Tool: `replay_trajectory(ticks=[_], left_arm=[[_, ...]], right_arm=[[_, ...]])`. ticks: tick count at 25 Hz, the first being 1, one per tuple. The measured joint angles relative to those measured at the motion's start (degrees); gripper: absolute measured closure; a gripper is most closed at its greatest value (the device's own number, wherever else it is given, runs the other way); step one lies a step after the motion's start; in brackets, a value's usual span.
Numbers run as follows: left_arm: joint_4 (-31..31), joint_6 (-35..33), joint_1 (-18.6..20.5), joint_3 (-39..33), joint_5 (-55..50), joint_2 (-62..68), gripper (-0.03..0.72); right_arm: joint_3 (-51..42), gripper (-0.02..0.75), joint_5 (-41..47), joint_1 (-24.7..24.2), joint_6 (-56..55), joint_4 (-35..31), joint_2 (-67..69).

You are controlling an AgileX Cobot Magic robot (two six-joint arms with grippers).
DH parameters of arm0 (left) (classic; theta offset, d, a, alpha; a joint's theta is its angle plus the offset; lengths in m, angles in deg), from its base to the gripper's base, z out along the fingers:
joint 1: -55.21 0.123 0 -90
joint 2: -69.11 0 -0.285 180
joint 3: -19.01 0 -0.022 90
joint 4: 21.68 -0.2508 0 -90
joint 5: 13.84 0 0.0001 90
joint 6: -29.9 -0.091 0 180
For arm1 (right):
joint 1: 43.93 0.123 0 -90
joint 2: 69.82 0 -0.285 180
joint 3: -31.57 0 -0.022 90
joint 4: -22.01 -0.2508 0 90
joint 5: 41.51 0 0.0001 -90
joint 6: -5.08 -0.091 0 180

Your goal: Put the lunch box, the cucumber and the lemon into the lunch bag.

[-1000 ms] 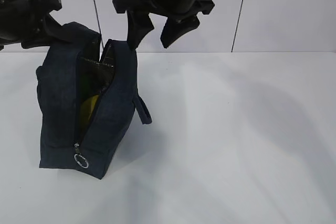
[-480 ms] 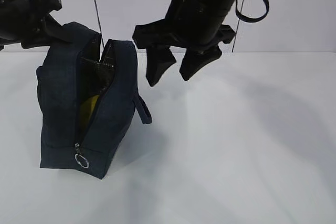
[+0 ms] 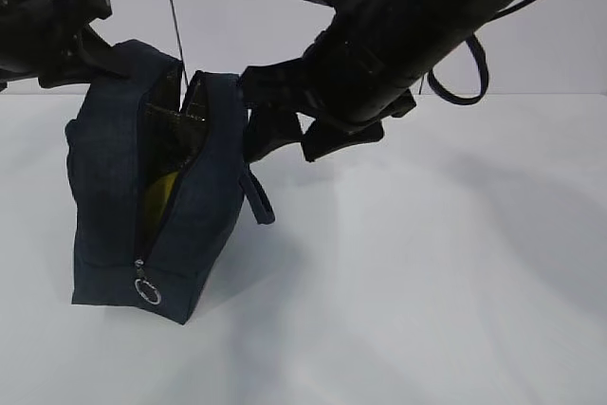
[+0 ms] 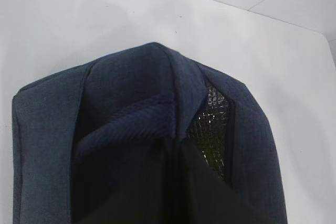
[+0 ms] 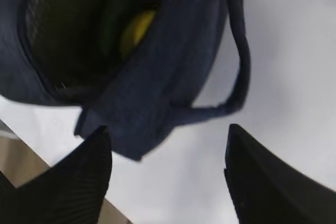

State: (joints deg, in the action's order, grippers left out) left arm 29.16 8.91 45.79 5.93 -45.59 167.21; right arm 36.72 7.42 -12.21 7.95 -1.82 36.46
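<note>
The navy lunch bag (image 3: 114, 187) stands on the white table at the left with its zipper open. The yellow lemon (image 3: 163, 187) shows inside through the opening, also in the right wrist view (image 5: 135, 29). The lunch box and the cucumber are hidden. My left gripper (image 3: 119, 56) is shut on the fabric at the bag's upper back edge; in its own view the dark jaws (image 4: 173, 182) pinch the bag (image 4: 131, 103). My right gripper (image 3: 289, 144) is open and empty, right beside the bag's upper right side, above the strap loop (image 3: 258, 198); its jaws (image 5: 168, 145) stand wide apart.
The zipper's silver ring pull (image 3: 147, 289) hangs at the bag's bottom front. The strap loop (image 5: 239, 66) sticks out of the bag's right side. The white table (image 3: 427, 263) stretches to the right. A white wall stands behind.
My right gripper has come down and now sits lower, close against the bag's right side, still open. The left gripper and the bag have not moved.
</note>
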Motion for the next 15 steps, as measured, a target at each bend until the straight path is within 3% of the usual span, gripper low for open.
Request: replay_trajectory(ticks=[6, 15], left_arm=[[0.0, 0.0, 0.0, 0.0, 0.0, 0.0, 0.68], [0.0, 0.0, 0.0, 0.0, 0.0, 0.0, 0.68]], right_arm=[[-0.2, 0.211, -7.9, -2.7, 4.8, -11.9, 3.5], [-0.4, 0.237, -10.8, -9.6, 24.8, -41.9, 10.1]])
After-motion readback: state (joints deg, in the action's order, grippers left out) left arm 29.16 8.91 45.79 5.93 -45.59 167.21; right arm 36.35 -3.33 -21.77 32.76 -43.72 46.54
